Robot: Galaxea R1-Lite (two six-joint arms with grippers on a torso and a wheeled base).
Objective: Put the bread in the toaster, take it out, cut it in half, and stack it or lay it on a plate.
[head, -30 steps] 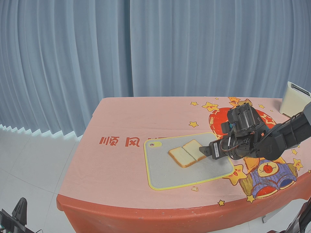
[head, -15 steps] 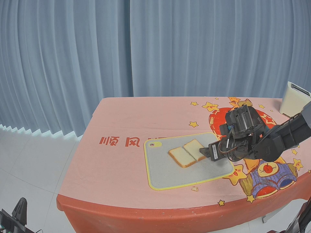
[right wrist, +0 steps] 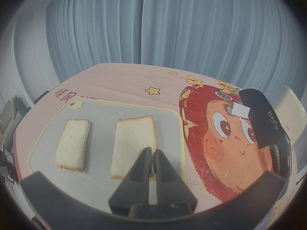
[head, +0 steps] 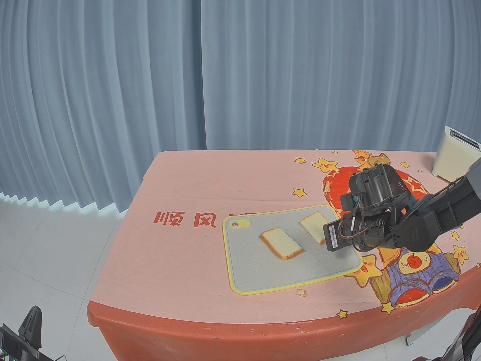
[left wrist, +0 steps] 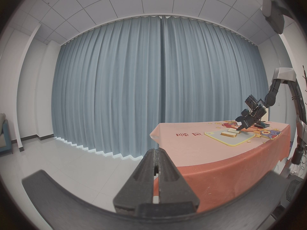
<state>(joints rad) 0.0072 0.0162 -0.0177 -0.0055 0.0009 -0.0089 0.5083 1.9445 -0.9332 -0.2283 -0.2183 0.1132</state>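
Right end effector (right wrist: 152,153), pinching the right bread half (right wrist: 132,141), has dragged it rightwards, so it's apart from the left bread half (right wrist: 73,142) now. Left end effector (left wrist: 156,154) is pressed together.

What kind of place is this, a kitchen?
Likely a lab or test room staged as a kitchen: one table in a cartoon cloth, floor-length curtains behind, and on it a cutting board, bread and a toaster.

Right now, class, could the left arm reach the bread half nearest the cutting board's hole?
Probably not: the left gripper hangs shut, low beside the table, far from that bread half; nothing blocks it, but distance does.
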